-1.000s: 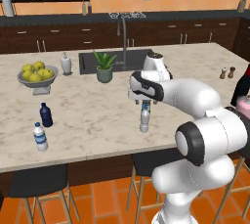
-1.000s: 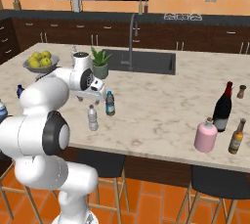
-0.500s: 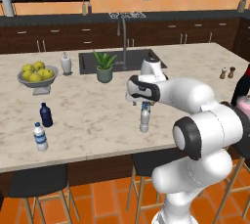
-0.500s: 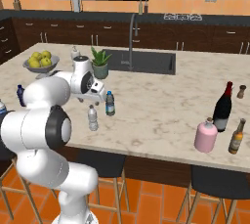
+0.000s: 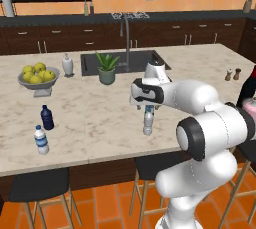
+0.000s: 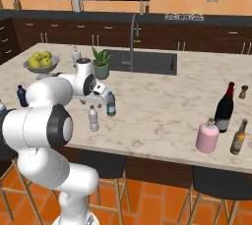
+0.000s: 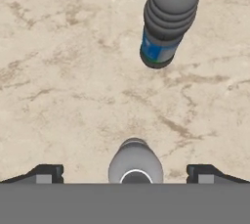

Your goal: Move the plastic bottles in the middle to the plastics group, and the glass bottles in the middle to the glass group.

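**Open gripper hangs over the clear water bottle on the marble island**

The white arm bends low over the speckled beige stone counter (image 5: 100, 118), its gripper (image 7: 125, 171) pointing straight down with the two dark fingertips (image 7: 46, 173) spread wide and nothing between them touching. Directly beneath, centred in the gap, stands the slim clear-grey bottle (image 7: 135, 164) with its pale round cap, ribbed and upright; from the side it shows just below the hand (image 6: 93, 118). Just beyond it stands the second water bottle (image 7: 168, 20), ridged dark-grey plastic with a blue label and a blue-looking cap, close to the first but apart.

Off toward the arm's left edge of the counter sit a small opaque navy bottle (image 5: 47, 117) and a clear bottle with a white cap and blue label (image 5: 41, 140), near one another. At the far right end, a squat, rounded pale-pink bottle (image 6: 207, 137) with a short neck stands beside a tall, nearly black wine bottle (image 6: 225, 108) with red at its neck, and a slender brown bottle (image 6: 238, 138).
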Tool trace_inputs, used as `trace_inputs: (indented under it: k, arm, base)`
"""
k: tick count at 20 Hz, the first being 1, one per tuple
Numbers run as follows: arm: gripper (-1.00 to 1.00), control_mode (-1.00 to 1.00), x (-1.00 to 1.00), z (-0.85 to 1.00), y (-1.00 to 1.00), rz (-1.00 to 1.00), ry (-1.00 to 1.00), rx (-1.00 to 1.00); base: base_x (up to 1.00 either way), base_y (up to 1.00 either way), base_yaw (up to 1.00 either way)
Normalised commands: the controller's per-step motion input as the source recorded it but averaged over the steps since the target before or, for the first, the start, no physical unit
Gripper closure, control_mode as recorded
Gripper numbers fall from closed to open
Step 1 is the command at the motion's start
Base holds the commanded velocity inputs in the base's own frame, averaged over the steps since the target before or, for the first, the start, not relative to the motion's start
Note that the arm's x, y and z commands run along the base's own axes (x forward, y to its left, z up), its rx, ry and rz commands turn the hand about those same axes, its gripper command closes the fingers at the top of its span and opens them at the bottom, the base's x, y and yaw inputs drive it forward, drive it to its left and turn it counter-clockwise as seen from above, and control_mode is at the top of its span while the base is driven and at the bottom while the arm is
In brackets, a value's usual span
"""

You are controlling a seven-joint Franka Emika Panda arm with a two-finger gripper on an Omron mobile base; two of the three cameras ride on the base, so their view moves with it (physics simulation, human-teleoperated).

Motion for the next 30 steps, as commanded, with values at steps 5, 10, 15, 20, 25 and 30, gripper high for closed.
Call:
trace_inputs:
  k: [5, 10, 15, 20, 25, 30]
  arm:
    - [-1.00, -1.00, 0.00, -0.15, -0.02, 0.00, 0.00, 0.00]
    - [-1.00, -1.00, -0.08, -0.08, 0.00, 0.00, 0.00, 0.00]
    - [-1.00, -1.00, -0.12, -0.05, 0.00, 0.00, 0.00, 0.00]
    - [-1.00, -1.00, -0.01, 0.00, 0.00, 0.00, 0.00, 0.00]
    - [-1.00, -1.00, 0.12, 0.00, 0.00, 0.00, 0.00, 0.00]
    - [-1.00, -1.00, 0.02, 0.00, 0.00, 0.00, 0.00, 0.00]
  base:
    - [0.00, 0.00, 0.00]
    - [0.00, 0.00, 0.00]
    - [0.00, 0.00, 0.00]
    - [0.00, 0.00, 0.00]
    - [0.00, 0.00, 0.00]
    - [0.00, 0.00, 0.00]
